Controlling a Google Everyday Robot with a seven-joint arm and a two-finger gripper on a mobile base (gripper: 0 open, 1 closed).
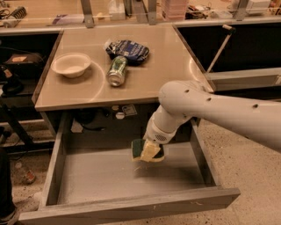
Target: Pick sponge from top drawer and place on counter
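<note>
The sponge (137, 150), dark green over yellow foam, hangs in my gripper (149, 154) a little above the flat grey bottom of the open top drawer (101, 176). The gripper comes down from my white arm (210, 112) on the right and is shut on the sponge, with its yellow padded fingers (152, 150) against the sponge's right side. A faint shadow lies on the drawer bottom under it. The beige counter (153, 74) is directly above and behind the drawer.
On the counter stand a white bowl (71, 65) at the left, a green can (117, 70) lying on its side in the middle, and a dark blue snack bag (127, 50) behind it. A cluttered lighter counter with metal posts (88, 13) runs along the back.
</note>
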